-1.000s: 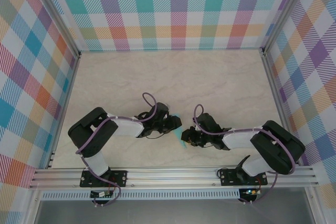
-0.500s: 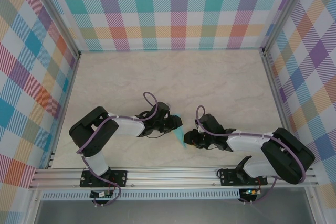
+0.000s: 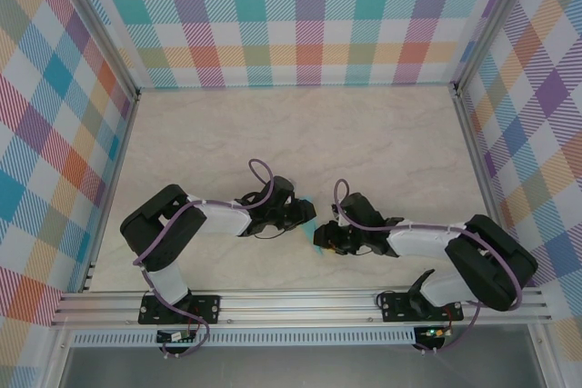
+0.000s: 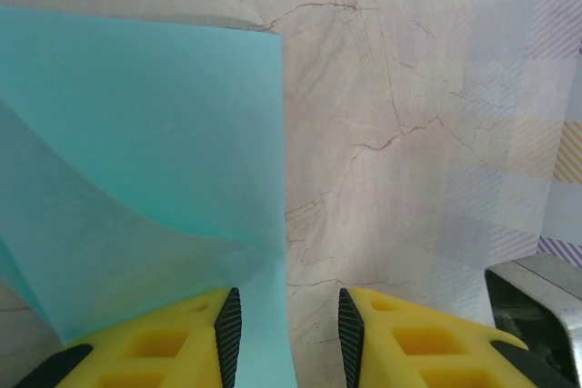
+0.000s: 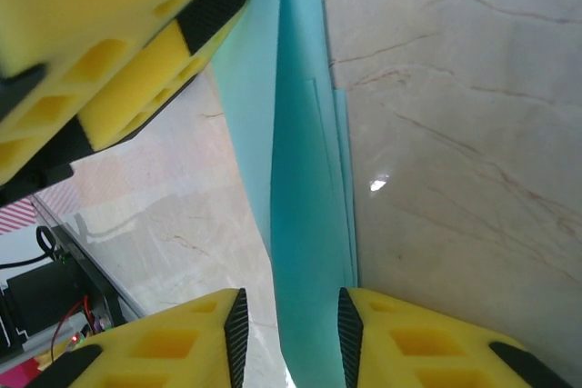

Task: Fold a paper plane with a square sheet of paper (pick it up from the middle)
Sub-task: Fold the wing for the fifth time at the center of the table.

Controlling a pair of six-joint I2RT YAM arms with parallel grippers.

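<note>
**Presently: Folded Sheet Between Both Grippers at Front Centre**

**Location.** The sheet of paper (image 4: 136, 134) is light teal and creased into a narrower, layered shape. It sits at the front centre of the marble-pattern table (image 3: 300, 134), between the tips of the two arms. In the top view a sliver of teal shows at that spot.

**Left gripper** (image 4: 284, 315)**.** The jaws stand partly apart.
- The paper runs out from between the yellow fingers and lies against the left black pad (image 4: 229, 333).
- Bare table shows between the paper's straight right edge and the other pad.
- No clamping of the paper can be made out.
- A fold line crosses the sheet diagonally, with one layer lying over another.

**Right gripper** (image 5: 289, 315)**.** The jaws likewise stand partly apart.
- The paper passes through the gap as a narrow band seen almost edge-on, nearer the right pad.
- A strip of table shows beside the left pad.
- One finger (image 5: 109, 52) of the left gripper hangs just beside the far end of the band.

**Relation.** The two grippers face each other across the paper, with their tips near one another.
</note>
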